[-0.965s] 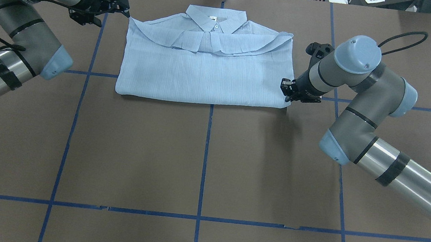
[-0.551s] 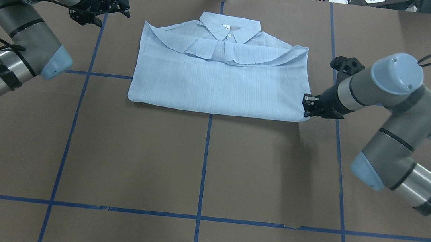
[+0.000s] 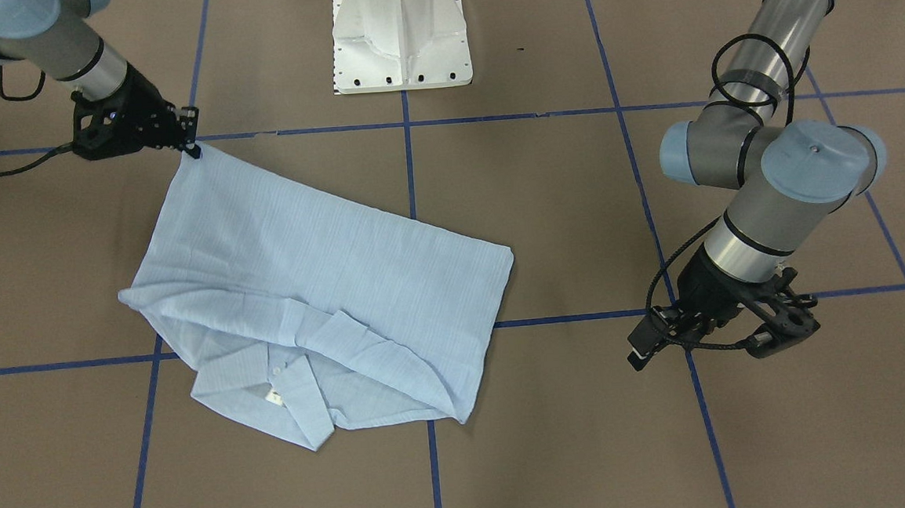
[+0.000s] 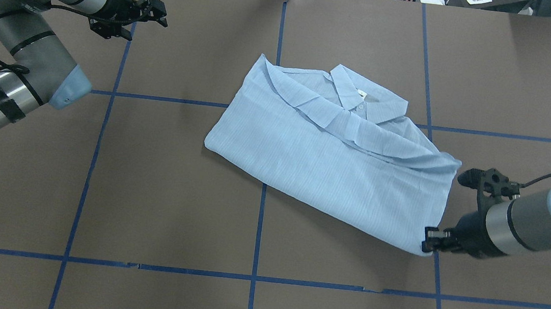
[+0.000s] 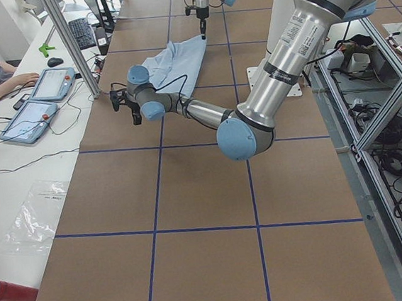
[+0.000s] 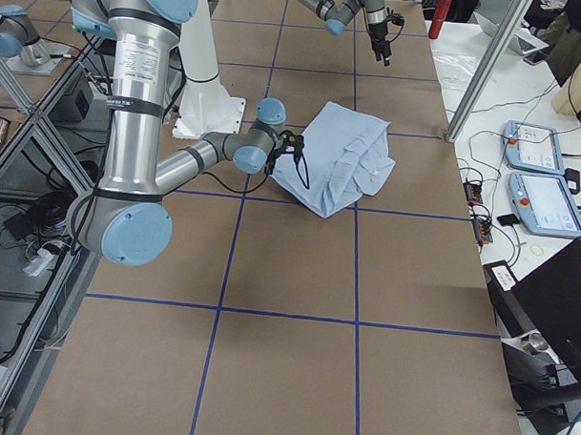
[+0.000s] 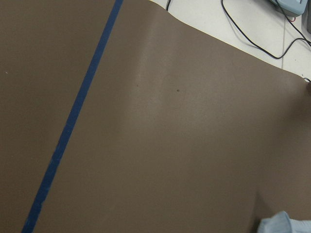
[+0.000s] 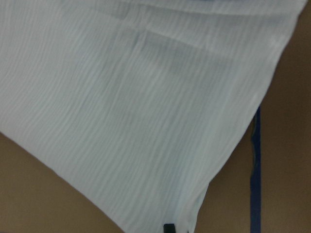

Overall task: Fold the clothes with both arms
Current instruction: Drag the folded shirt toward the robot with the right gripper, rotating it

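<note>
Right hand (image 4: 427,240) clamped the shirt's (image 4: 335,171) near corner so I could tow it over the bench (image 4: 149,187); my left hand (image 4: 161,13) sat open, clear.

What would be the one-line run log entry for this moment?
shirt: folded, lying skewed | right gripper: shut on shirt's corner | left gripper: empty, apart from shirt

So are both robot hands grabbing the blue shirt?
No, only the right gripper pinches a corner of the shirt; the left gripper is open, well away from it.
</note>
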Available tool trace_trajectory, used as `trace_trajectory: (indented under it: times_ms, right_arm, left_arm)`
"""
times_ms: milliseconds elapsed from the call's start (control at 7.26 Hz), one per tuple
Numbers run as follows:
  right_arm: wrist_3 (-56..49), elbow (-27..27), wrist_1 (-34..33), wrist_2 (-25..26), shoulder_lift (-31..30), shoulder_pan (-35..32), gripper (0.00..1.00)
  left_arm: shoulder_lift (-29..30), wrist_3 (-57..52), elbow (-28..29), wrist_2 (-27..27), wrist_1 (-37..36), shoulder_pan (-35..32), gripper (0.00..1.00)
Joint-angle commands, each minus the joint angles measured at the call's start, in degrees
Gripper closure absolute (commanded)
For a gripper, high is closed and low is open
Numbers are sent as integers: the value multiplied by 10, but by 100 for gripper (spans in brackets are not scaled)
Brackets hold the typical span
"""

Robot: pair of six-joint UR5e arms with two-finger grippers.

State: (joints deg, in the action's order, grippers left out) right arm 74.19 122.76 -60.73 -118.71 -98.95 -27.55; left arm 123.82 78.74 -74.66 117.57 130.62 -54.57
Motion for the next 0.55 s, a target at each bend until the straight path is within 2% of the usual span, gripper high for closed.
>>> trace_trajectory:
  times_ms: [0,138,276,413]
  right_arm:
    - [3,76,1,1,-61,155,100]
    - [10,79,1,1,-60,210,100]
    - [11,78,0,1,-56,228,42]
    - [11,76,0,1,-45,225,0]
  left_arm:
    - [-18,17,-29,-2,1,9,1]
    - [-33,17,-49,-1,0,9,1]
    - [-39,17,-55,-2,0,9,1]
    - [-39,16,-56,1,0,10,1]
